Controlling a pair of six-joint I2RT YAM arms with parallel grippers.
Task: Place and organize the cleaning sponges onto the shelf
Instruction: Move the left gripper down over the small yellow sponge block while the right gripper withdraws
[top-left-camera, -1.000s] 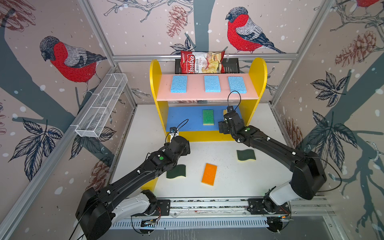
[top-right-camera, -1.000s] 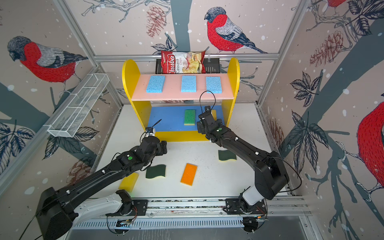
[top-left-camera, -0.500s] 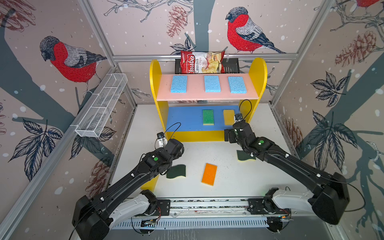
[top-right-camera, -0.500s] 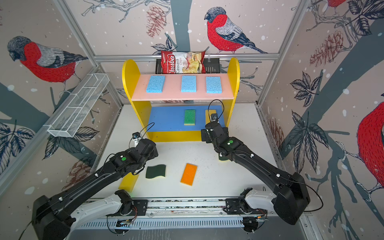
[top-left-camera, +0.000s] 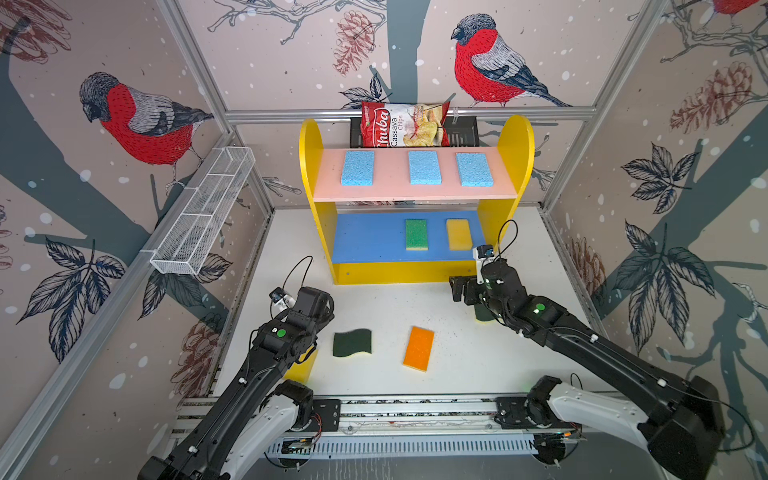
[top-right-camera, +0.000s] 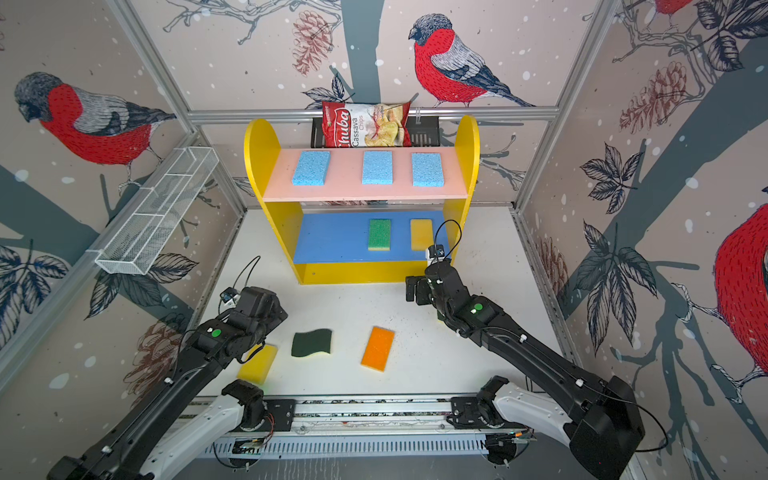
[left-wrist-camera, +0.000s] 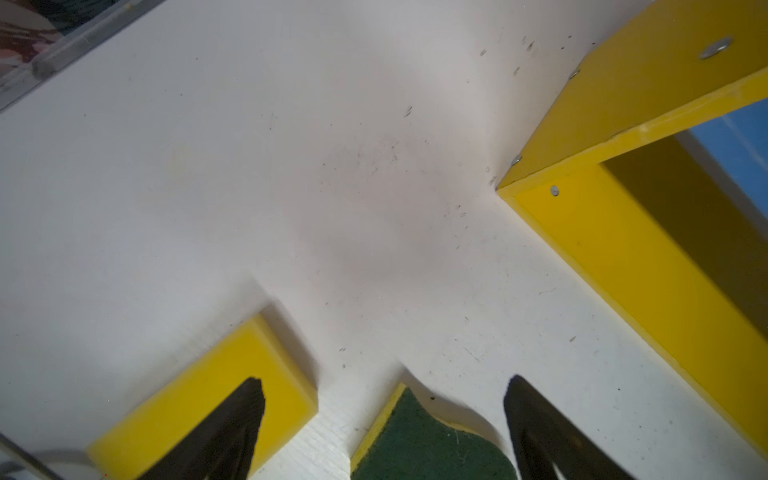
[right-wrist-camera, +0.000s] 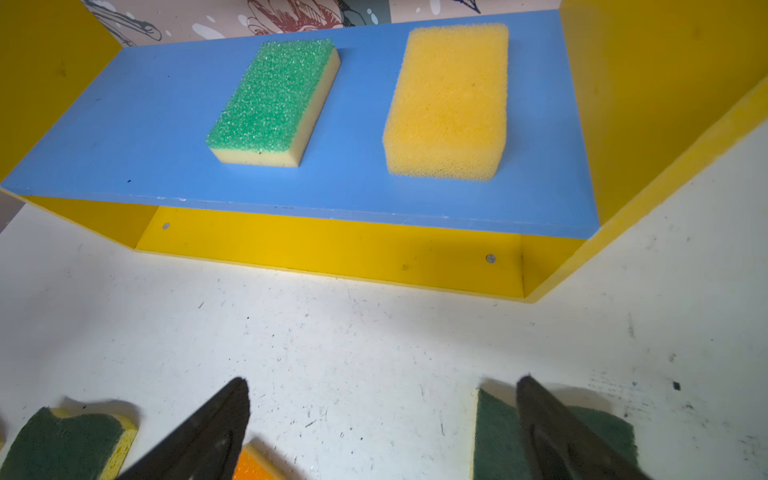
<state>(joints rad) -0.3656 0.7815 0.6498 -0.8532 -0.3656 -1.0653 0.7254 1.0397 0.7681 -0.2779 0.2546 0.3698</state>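
My left hand (left-wrist-camera: 384, 380) and right hand (right-wrist-camera: 382, 380) hang released, empty, so I should centre the left over the yellow sponge (left-wrist-camera: 199, 386) on the bench (left-wrist-camera: 291, 187) and clench across its narrow sides.

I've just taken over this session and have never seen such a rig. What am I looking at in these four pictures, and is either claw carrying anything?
Two robot arms are mounted at the near edge of a white table, each ending in a two-fingered gripper. The two wide pictures come from two overhead cameras. The two close-ups come from cameras on the wrists, looking out between the dark fingers. The shelf holds three blue sponges on its pink board, and a green-topped sponge and a yellow sponge on its blue board. On the table lie a wavy dark-green sponge, an orange sponge, a second yellow sponge partly under the left arm, and another wavy sponge beneath the right arm. The left gripper and the right gripper are both open and empty.
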